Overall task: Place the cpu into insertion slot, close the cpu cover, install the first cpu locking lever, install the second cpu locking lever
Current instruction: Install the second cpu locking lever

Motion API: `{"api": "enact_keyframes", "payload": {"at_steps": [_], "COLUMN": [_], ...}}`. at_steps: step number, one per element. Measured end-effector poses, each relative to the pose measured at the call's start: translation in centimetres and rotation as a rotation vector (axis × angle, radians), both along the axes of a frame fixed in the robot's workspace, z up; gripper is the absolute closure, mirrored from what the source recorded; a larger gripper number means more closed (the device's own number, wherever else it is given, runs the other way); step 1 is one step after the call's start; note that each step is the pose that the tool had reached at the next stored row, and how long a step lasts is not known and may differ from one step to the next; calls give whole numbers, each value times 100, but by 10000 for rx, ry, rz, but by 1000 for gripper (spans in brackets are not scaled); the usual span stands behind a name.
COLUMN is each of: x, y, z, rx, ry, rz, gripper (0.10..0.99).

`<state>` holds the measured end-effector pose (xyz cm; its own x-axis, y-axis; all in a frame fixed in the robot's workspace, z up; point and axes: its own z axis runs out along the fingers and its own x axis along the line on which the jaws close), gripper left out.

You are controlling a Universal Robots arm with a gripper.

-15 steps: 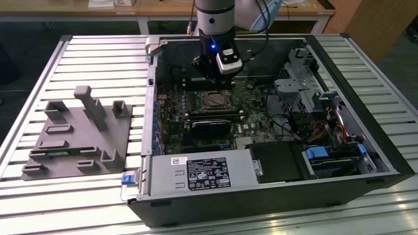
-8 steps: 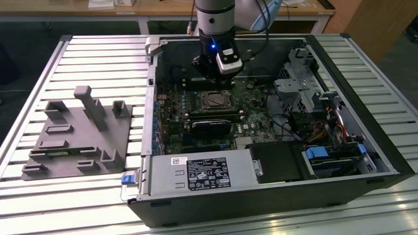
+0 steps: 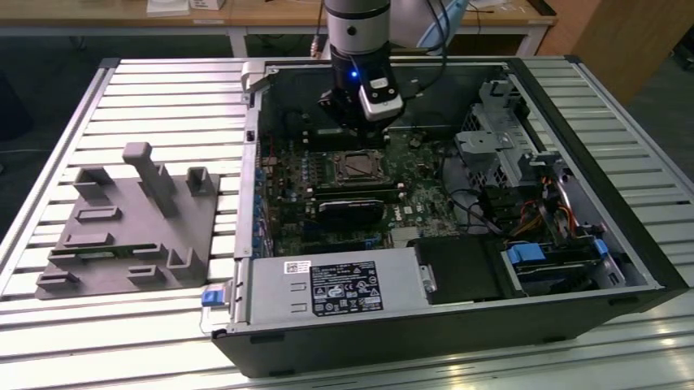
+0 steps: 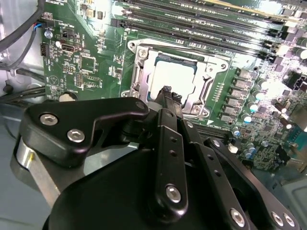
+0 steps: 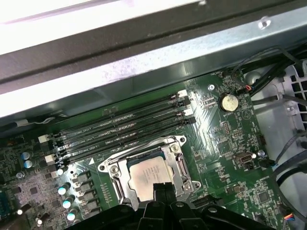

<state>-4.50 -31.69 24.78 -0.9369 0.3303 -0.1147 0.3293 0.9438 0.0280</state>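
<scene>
- Silver-beige cpu (image 5: 147, 176) sits in the slot (image 5: 111, 169) with the cover (image 5: 179, 164) down over it, framing the chip's face; both wrist views show this.
- Risk, as you judge it: the fingertips are low over the near edge of the socket. A sideways drift could scrape the chip's face or catch the cover's rim and lift it.
- Risk: the memory sticks (image 5: 120, 132) lie just beside the socket; a wide swing could knock them.
- Claw (image 4: 169, 93): fingers drawn together, almost no gap, nothing held between them. Tips hang at the chip's near edge; contact you cannot tell.
- Exterior view: arm stands inside the case (image 3: 564, 106), claw above the socket.
</scene>
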Motion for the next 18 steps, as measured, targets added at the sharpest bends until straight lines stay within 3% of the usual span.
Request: {"api": "enact_keyframes", "payload": {"at_steps": [7,18], "x": [0,0], "y": [0,-18], "z": [106,109], "rx": [0,0], "ry": [0,0], "rz": [0,0], "gripper": [980,980]}}
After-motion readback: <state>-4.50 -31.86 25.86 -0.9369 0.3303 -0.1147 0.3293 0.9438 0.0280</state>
